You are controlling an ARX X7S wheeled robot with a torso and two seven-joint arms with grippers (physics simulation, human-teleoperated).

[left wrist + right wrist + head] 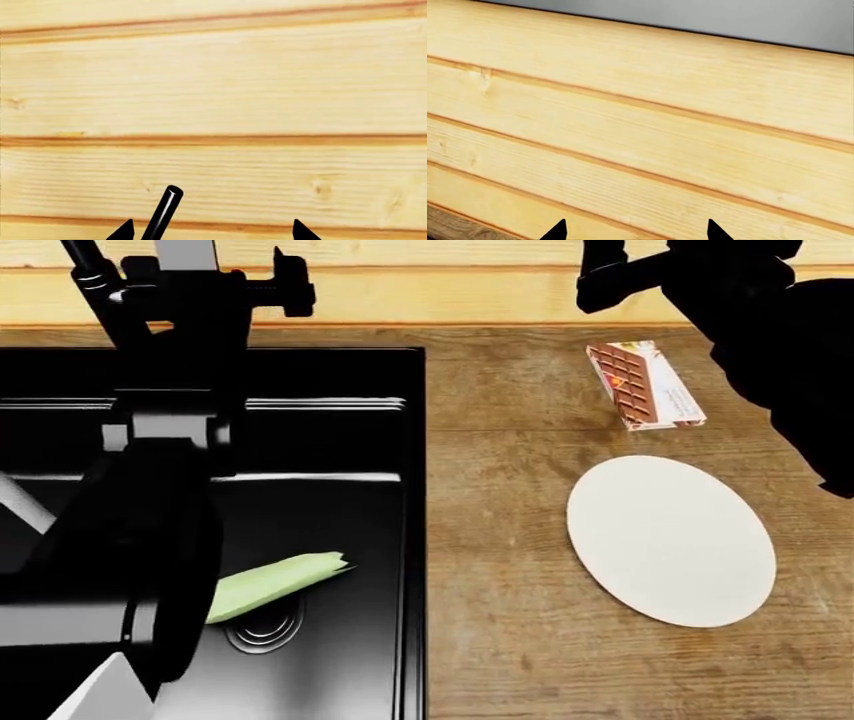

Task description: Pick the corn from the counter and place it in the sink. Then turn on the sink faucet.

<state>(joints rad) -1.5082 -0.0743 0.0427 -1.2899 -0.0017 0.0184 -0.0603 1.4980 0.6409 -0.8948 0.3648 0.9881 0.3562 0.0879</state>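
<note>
Head view alone shows corn [274, 583] in the sink [387, 540] — wrist views show both jaws apart.

The green corn [274, 583] lay in the black sink [387, 540], near the drain. The thin black faucet [91, 280] stood at the far left.

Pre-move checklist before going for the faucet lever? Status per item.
1. Corn in the sink: ok, lying in the basin beside the drain.
2. Left gripper empty: ok, tips apart, nothing held.
3. Slim black rod, likely the faucet lever, near left gripper: ok, seen between the tips, closer to the left one.
4. Water running: cannot tell, no stream visible.
5. Right gripper clear: ok, open, facing wall planks.
</note>
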